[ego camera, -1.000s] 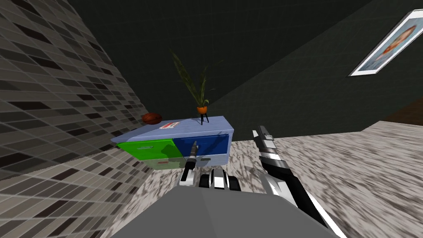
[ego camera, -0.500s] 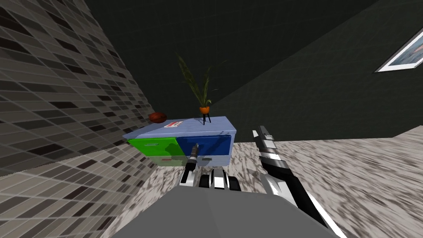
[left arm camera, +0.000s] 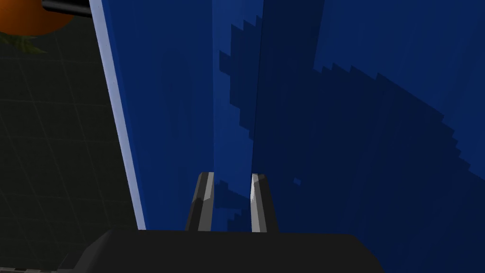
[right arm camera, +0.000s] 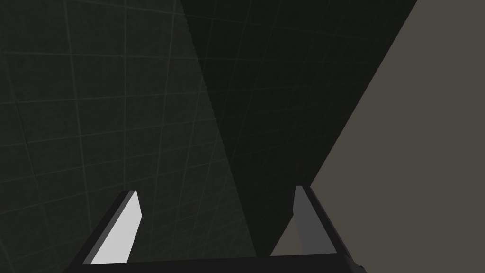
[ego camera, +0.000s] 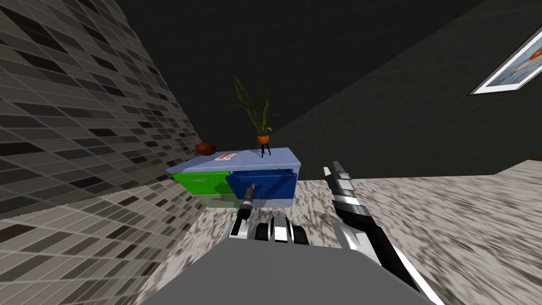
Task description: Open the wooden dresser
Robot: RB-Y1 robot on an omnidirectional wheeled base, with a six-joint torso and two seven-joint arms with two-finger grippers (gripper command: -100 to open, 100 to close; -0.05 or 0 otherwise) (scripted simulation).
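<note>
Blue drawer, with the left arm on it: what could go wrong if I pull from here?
1. The left gripper has its jaws nearly together on a narrow strip of the blue drawer; such a slim hold could slip under a hard pull.
2. The potted plant stands on thin legs on the dresser just above; a jerk might tip it.
3. The brown ball on the same top could roll off.

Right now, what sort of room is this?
Probably a living room or hallway in a house: a low dresser with green and blue drawers, a potted plant on it, and a framed picture on the dark wall.
</note>
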